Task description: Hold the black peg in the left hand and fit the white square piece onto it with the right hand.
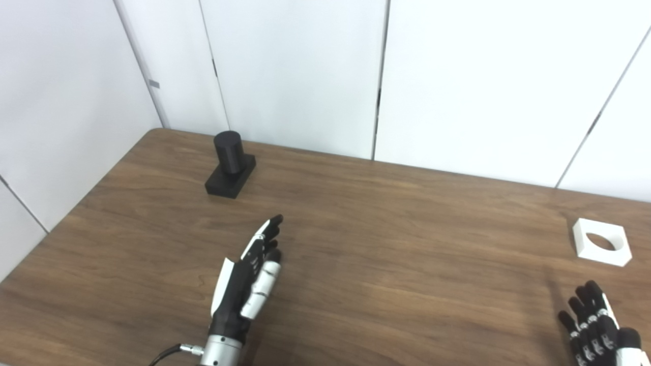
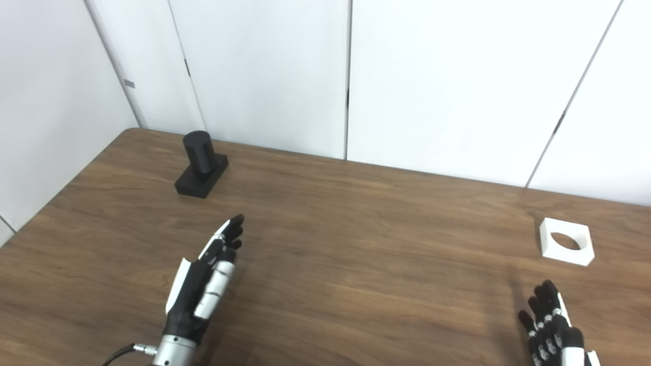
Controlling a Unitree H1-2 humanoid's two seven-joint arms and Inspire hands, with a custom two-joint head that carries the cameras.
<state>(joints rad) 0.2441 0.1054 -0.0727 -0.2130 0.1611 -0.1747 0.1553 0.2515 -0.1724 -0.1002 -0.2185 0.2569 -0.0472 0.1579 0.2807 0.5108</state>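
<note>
Tabletop (image 1: 386, 264) of dark wood grain, backed by white wall panels (image 1: 300, 71). Left hand (image 1: 247, 282) hovers over the near-left part of the table, fingers extended and close together, pointing toward the far edge, holding nothing. Black peg (image 1: 230, 163), an upright cylinder on a rectangular base, stands near the far-left corner, well apart from that hand. Right hand (image 2: 552, 328) enters at the lower-right corner, fingers extended, empty. White square piece (image 2: 566, 241), with 1 round hole, lies flat near the right edge, beyond the right hand and not touching it.
</note>
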